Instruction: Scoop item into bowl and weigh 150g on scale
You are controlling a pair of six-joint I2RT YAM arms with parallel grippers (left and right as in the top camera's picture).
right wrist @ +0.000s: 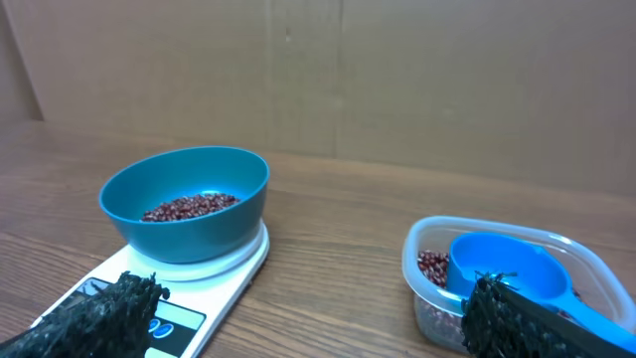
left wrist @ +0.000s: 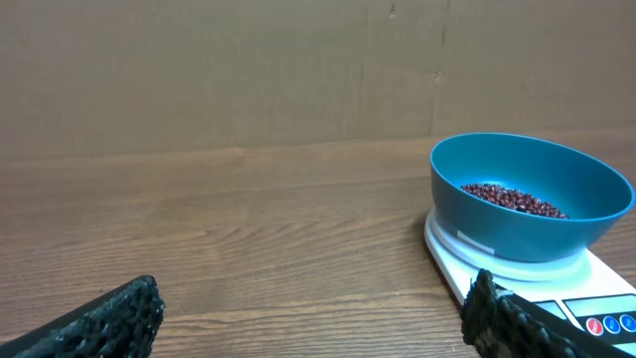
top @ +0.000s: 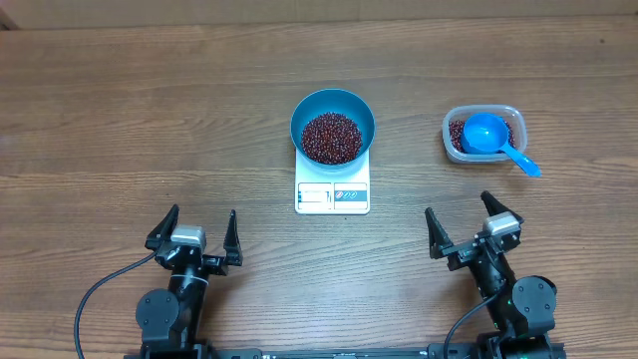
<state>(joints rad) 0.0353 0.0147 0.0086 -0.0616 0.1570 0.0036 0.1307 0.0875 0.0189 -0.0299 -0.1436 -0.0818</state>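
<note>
Beans (top: 332, 138) heaped in bowl (top: 333, 100) on scale (top: 332, 196); left pincer (top: 203, 212), right pincer (top: 457, 203) spread wide, empty.

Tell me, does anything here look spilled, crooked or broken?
Nothing stands out. The beans sit inside the blue bowl, which stands upright on the scale. The scoop rests in the clear tub, its handle over the rim. No stray beans show on the table.
</note>
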